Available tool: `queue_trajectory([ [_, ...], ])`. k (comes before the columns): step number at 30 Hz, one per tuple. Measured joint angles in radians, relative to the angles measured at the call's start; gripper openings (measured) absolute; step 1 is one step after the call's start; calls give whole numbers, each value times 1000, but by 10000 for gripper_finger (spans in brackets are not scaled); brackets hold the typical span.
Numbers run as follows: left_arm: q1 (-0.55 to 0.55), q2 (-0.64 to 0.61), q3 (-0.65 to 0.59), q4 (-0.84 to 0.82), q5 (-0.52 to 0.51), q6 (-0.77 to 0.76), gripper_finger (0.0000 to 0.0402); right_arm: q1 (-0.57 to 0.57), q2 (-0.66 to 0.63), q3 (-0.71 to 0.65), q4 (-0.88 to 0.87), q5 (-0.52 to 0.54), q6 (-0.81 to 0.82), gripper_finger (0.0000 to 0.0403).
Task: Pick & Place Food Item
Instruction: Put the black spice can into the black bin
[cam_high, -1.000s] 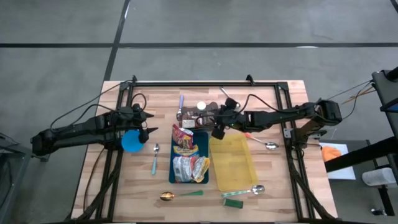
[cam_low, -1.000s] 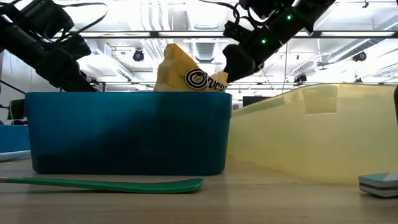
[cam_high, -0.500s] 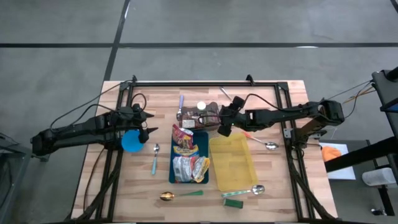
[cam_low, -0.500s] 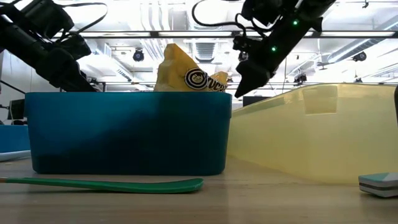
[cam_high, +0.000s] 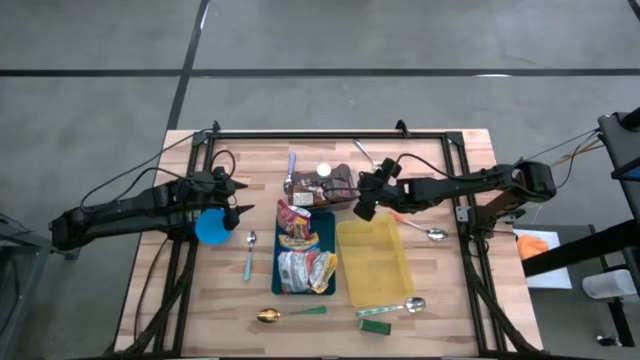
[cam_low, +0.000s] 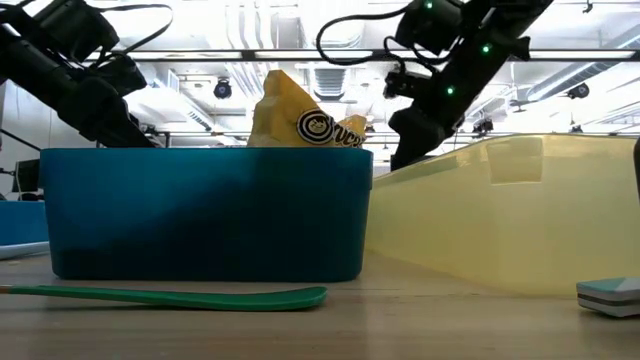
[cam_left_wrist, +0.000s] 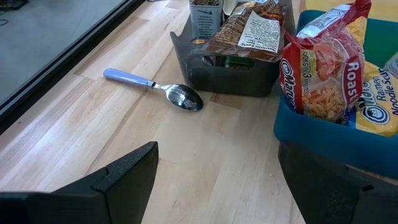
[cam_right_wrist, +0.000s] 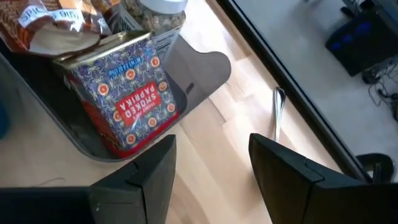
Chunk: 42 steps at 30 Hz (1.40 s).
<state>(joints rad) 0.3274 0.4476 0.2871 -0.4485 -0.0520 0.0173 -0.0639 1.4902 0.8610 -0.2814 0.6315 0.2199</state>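
Note:
A blue bin at the table's middle holds several noodle packets, one standing above its rim. Beyond it, a dark grey tray carries a red smoked-paprika tin, a jar and a bag. An empty yellow bin sits to the right of the blue one. My right gripper hovers open beyond the yellow bin's far end, slanting down, its fingers empty. My left gripper waits open left of the blue bin.
A blue cup sits under the left arm. Spoons lie about: a blue-handled one left of the tray, a teal one, a green-handled one, two steel ones. A small green block lies near the front edge.
My right gripper has drawn away from the blue bin toward the table's right edge, over the table beyond the yellow bin's far end, sinking a little and tipping its fingers further down. It stays open and empty. The left arm has kept still.

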Motion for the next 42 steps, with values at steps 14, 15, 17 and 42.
queue_trajectory([
  [14, 0, 0, 0, -1, 0, 0, 336, 0, -177, -130, 2, 0, 174, 201],
  [15, 0, 0, 0, 0, 0, 0, 336, 0, -191, -139, 1, 0, 174, 201],
  [17, 0, 0, 0, 0, 0, 0, 336, 0, -213, -151, 3, 0, 178, 201],
  [42, 0, 0, 0, -1, 0, 0, 336, 224, -275, -83, 17, -240, 226, 201],
])
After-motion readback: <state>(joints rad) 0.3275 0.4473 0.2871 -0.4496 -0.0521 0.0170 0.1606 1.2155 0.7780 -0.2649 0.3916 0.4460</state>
